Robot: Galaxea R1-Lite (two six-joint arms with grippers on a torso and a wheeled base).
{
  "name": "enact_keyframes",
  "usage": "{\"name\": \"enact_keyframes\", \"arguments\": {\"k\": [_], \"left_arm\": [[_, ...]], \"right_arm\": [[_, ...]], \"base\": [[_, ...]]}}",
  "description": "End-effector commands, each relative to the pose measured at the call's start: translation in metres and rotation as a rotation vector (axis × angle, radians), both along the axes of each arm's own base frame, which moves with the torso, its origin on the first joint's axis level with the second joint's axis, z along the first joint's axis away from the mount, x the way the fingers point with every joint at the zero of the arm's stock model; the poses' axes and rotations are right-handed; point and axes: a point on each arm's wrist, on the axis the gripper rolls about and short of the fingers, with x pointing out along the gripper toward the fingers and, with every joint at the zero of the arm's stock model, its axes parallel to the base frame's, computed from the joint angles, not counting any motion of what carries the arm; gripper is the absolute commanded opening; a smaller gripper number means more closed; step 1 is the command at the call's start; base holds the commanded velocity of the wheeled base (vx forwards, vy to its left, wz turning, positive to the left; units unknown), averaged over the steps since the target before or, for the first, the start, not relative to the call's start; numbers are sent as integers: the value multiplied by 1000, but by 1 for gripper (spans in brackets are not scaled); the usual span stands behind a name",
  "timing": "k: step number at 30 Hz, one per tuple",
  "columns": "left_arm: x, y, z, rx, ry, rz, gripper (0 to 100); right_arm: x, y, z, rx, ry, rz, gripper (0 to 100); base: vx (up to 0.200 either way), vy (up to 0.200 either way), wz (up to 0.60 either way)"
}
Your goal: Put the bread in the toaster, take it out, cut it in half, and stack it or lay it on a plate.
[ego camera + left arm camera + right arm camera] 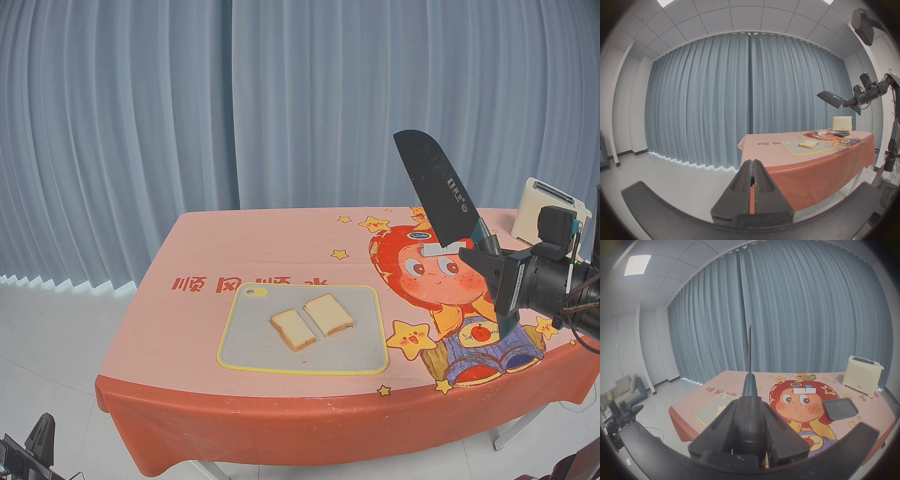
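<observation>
Our left pincer [752,163] hangs low off the table's [187,250] near-left corner, fingers pressed together with nothing between them. Ahead of it and to its right, we see the bread [329,314] already cut. The two pale rectangular halves with browned crusts lie flat, close side by side, on the grey, yellow-rimmed board [250,350]. Our right pincer [486,249], above and to the right of the bread, is clamped on a knife's [437,187] handle, the dark blade pointing up and leftward. Ahead of that pincer, to its right, sit a dark tray [840,408] and the cream toaster [550,206].
</observation>
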Motion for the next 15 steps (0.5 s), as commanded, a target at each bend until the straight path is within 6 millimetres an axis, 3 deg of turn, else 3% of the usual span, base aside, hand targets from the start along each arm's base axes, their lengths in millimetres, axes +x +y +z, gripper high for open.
{"name": "enact_keyframes", "arguments": {"k": [1,15], "left_arm": [[0,0,-5,0,5,-1,0],[0,0,-5,0,5,-1,0]], "right_arm": [[2,1,-6,-16,20,-2,0],[5,2,-10,-25,32,-9,0]], "base": [[0,0,0],[0,0,0]]}}
